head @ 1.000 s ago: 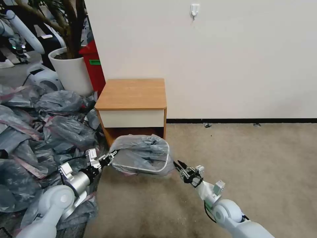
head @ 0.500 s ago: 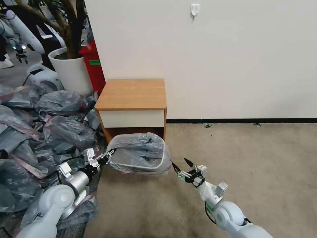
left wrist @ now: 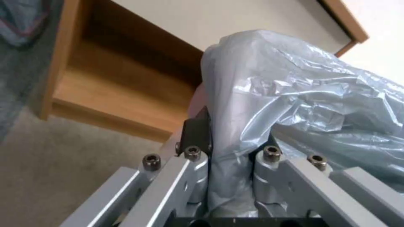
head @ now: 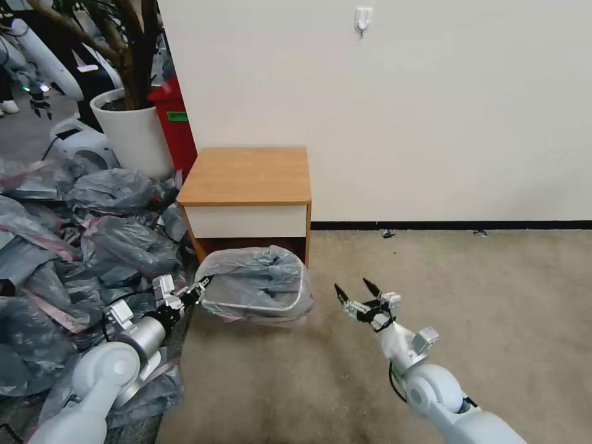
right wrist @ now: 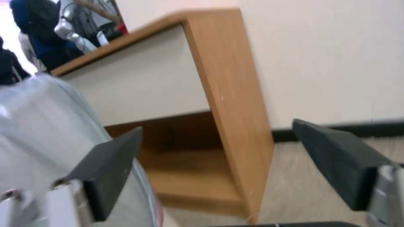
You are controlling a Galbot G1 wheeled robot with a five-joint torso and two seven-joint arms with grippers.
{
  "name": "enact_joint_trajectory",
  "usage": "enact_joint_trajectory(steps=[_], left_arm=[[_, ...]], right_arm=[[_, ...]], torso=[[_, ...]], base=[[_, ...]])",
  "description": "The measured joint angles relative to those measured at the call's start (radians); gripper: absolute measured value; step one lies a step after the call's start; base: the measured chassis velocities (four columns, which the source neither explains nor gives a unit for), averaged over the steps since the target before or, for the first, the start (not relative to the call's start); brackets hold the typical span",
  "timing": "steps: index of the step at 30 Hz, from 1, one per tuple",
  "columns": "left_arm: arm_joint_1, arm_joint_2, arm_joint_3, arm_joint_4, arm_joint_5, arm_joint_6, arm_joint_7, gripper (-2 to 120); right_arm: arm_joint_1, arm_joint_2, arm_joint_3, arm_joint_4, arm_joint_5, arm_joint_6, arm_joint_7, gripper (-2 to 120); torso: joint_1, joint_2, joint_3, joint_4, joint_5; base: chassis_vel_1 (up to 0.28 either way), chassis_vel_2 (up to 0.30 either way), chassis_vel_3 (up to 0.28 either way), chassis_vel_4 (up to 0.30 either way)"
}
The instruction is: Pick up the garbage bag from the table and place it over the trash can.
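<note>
One garbage bag [head: 259,280] covers the trash can [head: 262,305], mouth upward.

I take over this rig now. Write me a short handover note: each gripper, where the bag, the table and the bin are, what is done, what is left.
Left gripper: shut on the garbage bag, pinching its edge at the bin's left side.
Right gripper: open, holding nothing, in the air to the right of the bin, apart from the bag.
Trash can: on the carpet in front of the table, next to the heap of grey bags.
Done: the bag is off the table and draped over the bin's mouth.
Left: release the left grip; check that the rim sits all around, the far side is hard to judge.
</note>
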State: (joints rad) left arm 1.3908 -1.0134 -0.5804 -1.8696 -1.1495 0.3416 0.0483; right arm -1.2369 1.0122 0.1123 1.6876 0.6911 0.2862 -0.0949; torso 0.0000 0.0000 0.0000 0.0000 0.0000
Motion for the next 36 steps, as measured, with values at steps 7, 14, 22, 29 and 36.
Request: enact_joint_trajectory(steps=[7, 14, 22, 29, 36], left_arm=[[0.006, -0.005, 0.024, -0.038, 0.073, 0.006, -0.074, 9], [0.015, -0.012, 0.049, -0.082, 0.154, 0.006, -0.11, 9], [0.035, -0.012, 0.067, -0.143, 0.308, -0.004, -0.11, 9], [0.057, -0.023, 0.086, -0.189, 0.423, -0.024, -0.09, 9], [0.1, -0.045, 0.095, -0.228, 0.498, -0.059, -0.056, 9]], right_arm=[[-0.023, -0.035, 0.001, 0.129, -0.144, 0.004, 0.002, 63], [-0.021, -0.067, -0.039, 0.228, -0.229, -0.054, -0.029, 39], [0.0, -0.114, -0.058, 0.306, -0.313, -0.187, -0.116, 11], [0.049, -0.153, -0.093, 0.347, -0.333, -0.304, -0.188, 0], [0.133, -0.178, -0.169, 0.36, -0.336, -0.39, -0.203, 0]], torso=[[0.0, 0.0, 0.0, 0.0, 0.0], [0.0, 0.0, 0.0, -0.0001, 0.0], [0.0, 0.0, 0.0, 0.0, 0.0001], [0.0, 0.0, 0.0, -0.0001, 0.0001], [0.0, 0.0, 0.0, 0.0001, 0.0001]], base=[[0.0, 0.0, 0.0, 0.0], [0.0, 0.0, 0.0, 0.0], [0.0, 0.0, 0.0, 0.0], [0.0, 0.0, 0.0, 0.0], [0.0, 0.0, 0.0, 0.0]])
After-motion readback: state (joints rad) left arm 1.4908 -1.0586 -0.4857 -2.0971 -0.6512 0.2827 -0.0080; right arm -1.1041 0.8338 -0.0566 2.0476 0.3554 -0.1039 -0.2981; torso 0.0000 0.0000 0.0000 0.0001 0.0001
